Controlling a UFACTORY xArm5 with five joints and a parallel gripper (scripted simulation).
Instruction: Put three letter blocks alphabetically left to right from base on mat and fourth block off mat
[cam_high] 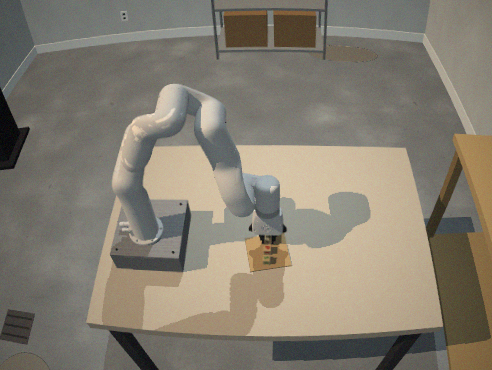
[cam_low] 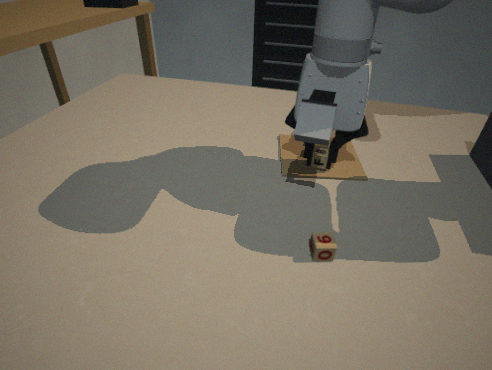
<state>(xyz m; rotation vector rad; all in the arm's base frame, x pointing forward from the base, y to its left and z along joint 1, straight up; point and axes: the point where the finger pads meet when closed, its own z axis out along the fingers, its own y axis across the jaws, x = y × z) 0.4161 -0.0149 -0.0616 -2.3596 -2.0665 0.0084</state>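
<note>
While low over mat point(cam_low: 350, 167), tool point(cam_low: 320, 156) clamps lettered block point(cam_low: 322, 157).

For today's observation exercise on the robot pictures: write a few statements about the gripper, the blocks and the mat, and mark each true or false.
1. The gripper is closed on a block low over the mat. True.
2. A block with red marks lies on the mat. False: it sits on the table, well off the mat.
3. The mat lies on the floor. False: it lies on the table.
4. The arm's grey base stands on the table. True.
</note>
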